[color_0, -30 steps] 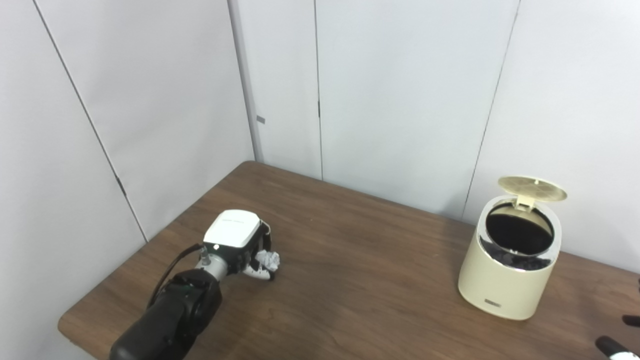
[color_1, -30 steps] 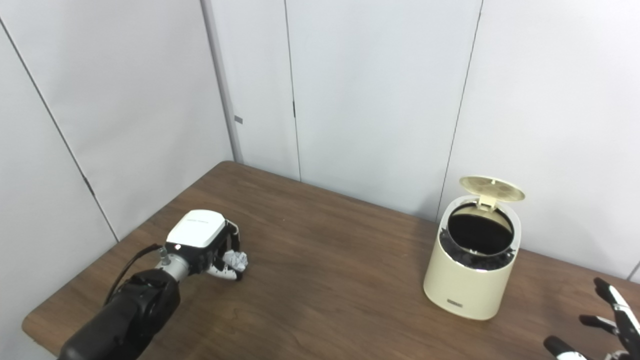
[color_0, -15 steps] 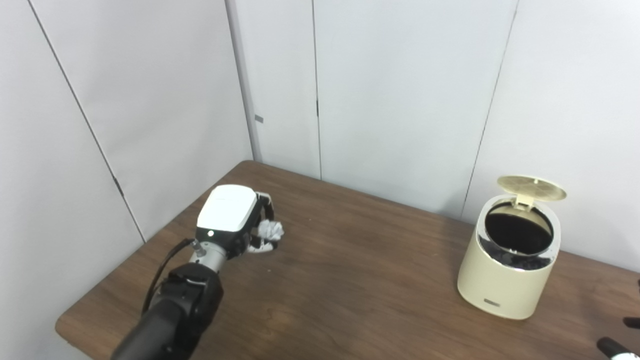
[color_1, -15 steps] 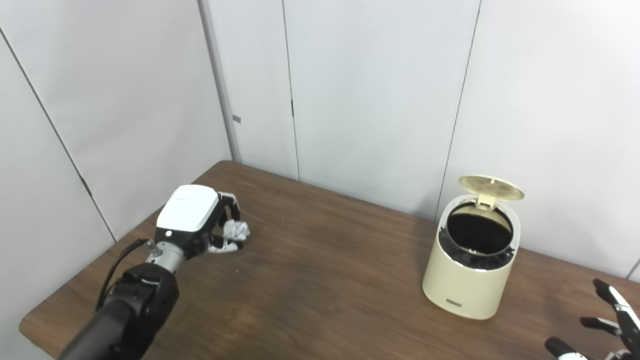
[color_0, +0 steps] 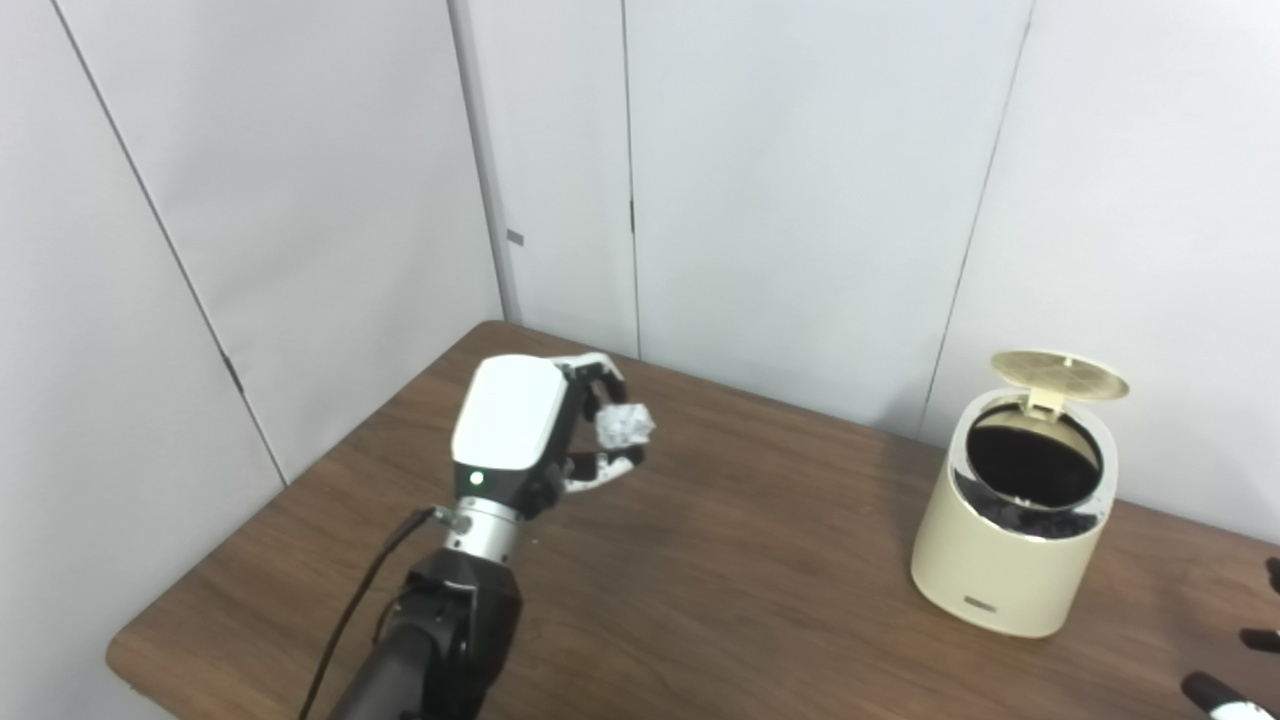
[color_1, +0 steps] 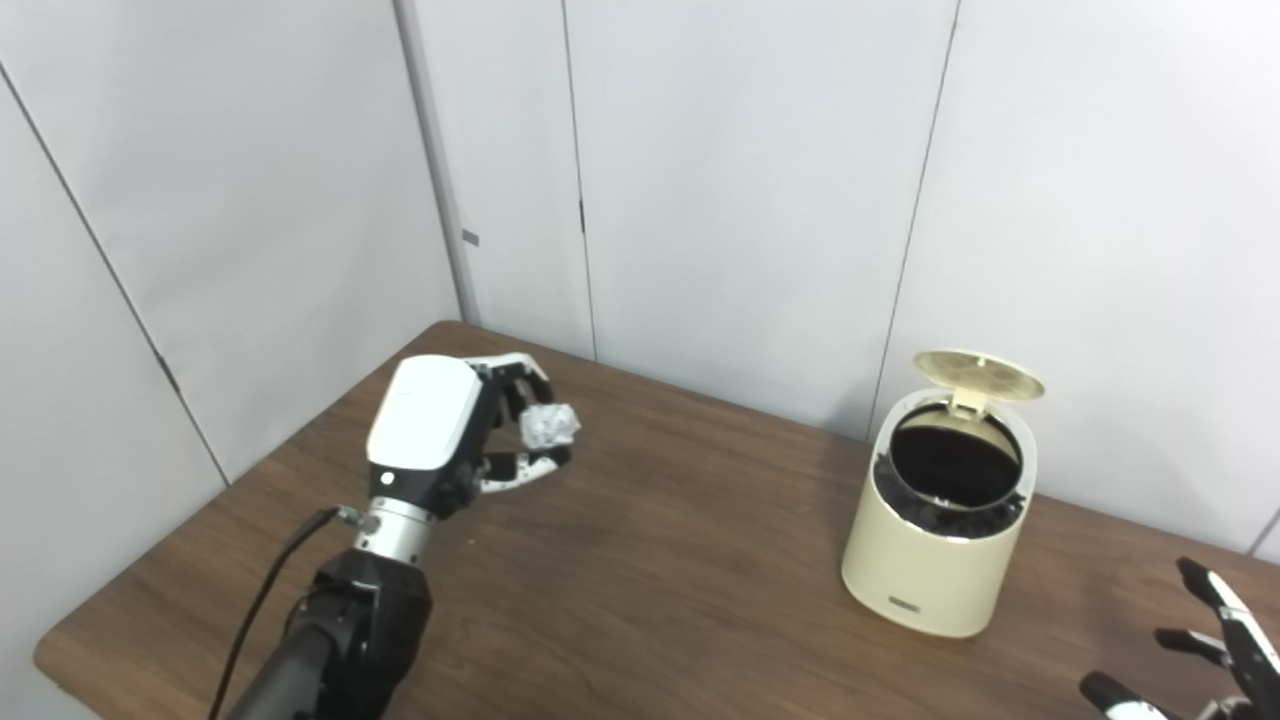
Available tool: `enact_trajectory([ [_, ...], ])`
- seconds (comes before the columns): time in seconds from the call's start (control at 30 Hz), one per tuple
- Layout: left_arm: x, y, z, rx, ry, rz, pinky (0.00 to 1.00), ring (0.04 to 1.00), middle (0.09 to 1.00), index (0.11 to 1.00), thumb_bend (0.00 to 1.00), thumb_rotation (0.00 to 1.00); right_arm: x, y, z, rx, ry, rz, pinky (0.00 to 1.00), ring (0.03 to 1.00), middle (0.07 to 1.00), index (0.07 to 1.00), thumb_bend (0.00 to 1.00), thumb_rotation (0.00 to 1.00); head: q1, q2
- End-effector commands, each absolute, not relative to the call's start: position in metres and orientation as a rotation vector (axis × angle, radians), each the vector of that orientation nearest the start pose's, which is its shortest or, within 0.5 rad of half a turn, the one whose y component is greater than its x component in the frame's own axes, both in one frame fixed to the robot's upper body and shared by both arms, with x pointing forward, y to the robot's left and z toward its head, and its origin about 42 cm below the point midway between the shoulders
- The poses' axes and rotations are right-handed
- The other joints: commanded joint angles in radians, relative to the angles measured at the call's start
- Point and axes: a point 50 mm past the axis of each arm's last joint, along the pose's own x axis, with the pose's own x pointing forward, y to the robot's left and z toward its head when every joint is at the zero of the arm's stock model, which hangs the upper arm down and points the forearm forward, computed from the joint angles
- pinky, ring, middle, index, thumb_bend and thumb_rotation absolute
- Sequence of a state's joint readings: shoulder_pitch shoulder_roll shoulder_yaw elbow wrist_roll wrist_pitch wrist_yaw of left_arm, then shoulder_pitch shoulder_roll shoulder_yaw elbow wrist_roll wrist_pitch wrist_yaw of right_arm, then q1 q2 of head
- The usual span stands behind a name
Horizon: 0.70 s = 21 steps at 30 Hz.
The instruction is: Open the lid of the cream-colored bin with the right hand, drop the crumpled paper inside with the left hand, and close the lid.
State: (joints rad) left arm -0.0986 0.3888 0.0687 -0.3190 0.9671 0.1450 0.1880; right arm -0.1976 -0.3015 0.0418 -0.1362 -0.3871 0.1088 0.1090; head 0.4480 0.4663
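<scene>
The left robot hand [color_0: 520, 430] grips the paper [color_0: 624, 424] between fingertips and thumb, raised clear of the tabletop [color_0: 720, 560] and well apart from the bin [color_0: 1010, 540], whose lid [color_0: 1060, 367] stands open. The paper ball looks very light, soft and springy; it should crush easily but could slip from a loose pinch, so a hold across its middle suits it best. The right robot hand [color_1: 1200, 650] waits at the lower right edge, fingers spread, holding nothing.

bin [color_1: 938, 560] right on table [color_1: 650, 580], paper [color_1: 551, 425] left
</scene>
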Motion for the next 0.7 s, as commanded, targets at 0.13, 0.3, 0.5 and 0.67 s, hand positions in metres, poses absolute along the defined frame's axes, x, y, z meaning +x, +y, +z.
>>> enact_trajectory([
  [0.13, 0.311, 0.299, 0.263, 1.208, -0.566, 0.459, 0.28, 0.362, 0.444, 0.512, 0.52, 0.00, 0.348, -0.271, 0.218, -0.718, -0.304, 0.062, 0.28, 0.787, 0.946, 0.934, 0.81, 0.59, -0.015, -0.001],
  [0.3, 0.320, 0.283, 0.263, 1.167, -0.595, 0.429, 0.30, 0.375, 0.454, 0.506, 0.52, 0.00, 0.348, -0.271, 0.220, -0.718, -0.311, 0.062, 0.33, 0.792, 0.944, 0.928, 0.81, 0.56, -0.055, -0.007],
  [0.5, 0.329, 0.266, 0.266, 1.099, -0.648, 0.381, 0.30, 0.374, 0.454, 0.506, 0.52, 0.00, 0.346, -0.269, 0.226, -0.714, -0.313, 0.053, 0.42, 0.792, 0.923, 0.913, 0.81, 0.49, -0.112, -0.003],
  [0.67, 0.337, 0.253, 0.268, 1.077, -0.698, 0.335, 0.31, 0.379, 0.448, 0.509, 0.52, 0.00, 0.339, -0.264, 0.233, -0.683, -0.289, 0.055, 0.53, 0.807, 0.930, 0.915, 0.75, 0.36, -0.176, -0.004],
])
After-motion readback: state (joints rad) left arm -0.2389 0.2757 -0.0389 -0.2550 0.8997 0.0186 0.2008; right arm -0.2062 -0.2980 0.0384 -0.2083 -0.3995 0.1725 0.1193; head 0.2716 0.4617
